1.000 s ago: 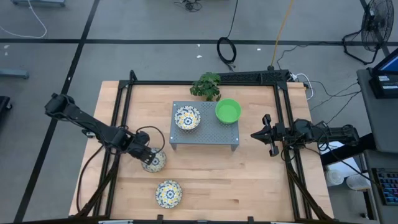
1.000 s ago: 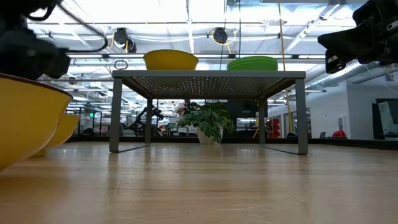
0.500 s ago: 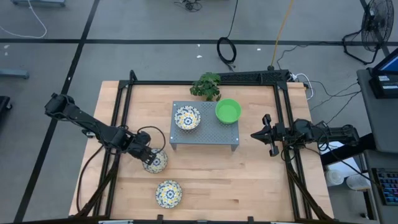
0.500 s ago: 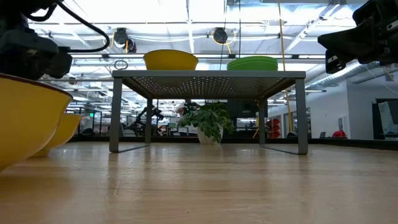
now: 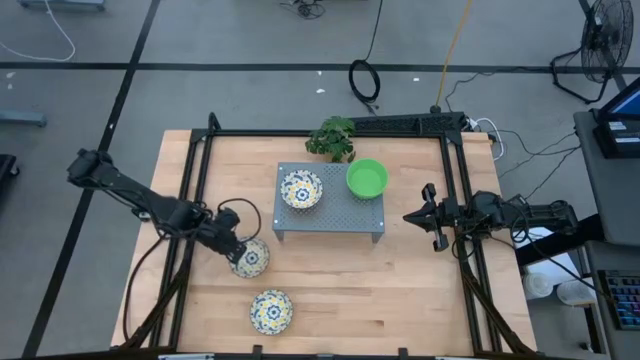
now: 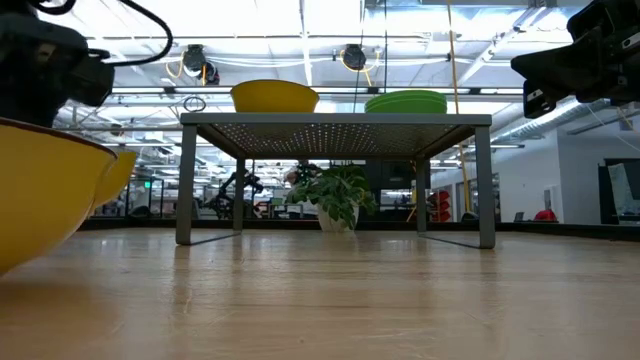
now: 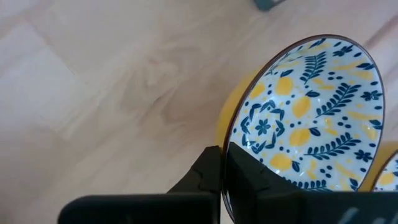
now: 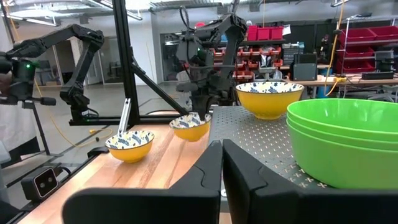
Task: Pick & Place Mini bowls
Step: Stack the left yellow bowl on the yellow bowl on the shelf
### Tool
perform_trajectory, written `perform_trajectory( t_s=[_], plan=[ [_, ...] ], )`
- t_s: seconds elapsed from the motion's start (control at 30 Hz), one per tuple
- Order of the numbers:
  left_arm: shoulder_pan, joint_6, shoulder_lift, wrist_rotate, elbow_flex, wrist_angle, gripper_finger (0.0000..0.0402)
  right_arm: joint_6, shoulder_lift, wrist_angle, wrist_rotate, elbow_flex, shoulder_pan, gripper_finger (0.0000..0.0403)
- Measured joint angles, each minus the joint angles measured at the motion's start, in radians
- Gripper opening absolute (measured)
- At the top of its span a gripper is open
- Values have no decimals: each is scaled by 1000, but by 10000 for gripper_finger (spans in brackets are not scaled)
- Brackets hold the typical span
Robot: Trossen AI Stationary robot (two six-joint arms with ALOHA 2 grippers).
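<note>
High view, potted plant (image 5: 332,137) behind grey stand (image 5: 330,222)

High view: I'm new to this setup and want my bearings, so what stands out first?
The left tool grips the rim of a floral mini bowl on the table's left half, with another floral bowl nearer the front edge. In the middle, a grey perforated stand carries a third floral bowl and stacked green bowls. The right tool waits by the table's right edge.
</note>
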Motion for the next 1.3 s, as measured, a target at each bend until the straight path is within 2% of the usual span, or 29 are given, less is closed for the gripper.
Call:
perform_trajectory(
  t_s=[0.2,0.33,0.63,0.9,1.0,1.07,1.3],
  plan=[
    [-1,35,-84,-69,1,43,8,0,0,0,0,0,0,0],
    [0,109,-131,-115,1,132,8,0,0,0,0,0,0,0],
    [-1,369,-210,-175,2,368,8,0,0,0,0,0,0,0],
    [31,690,-230,-220,28,678,8,0,0,0,0,0,0,0],
    [77,720,-219,-223,118,630,8,0,0,0,0,0,0,0],
    [120,742,-203,-208,200,541,8,0,0,0,0,0,0,0],
    [325,853,-59,-57,570,212,8,0,0,0,0,0,0,0]
  ],
)
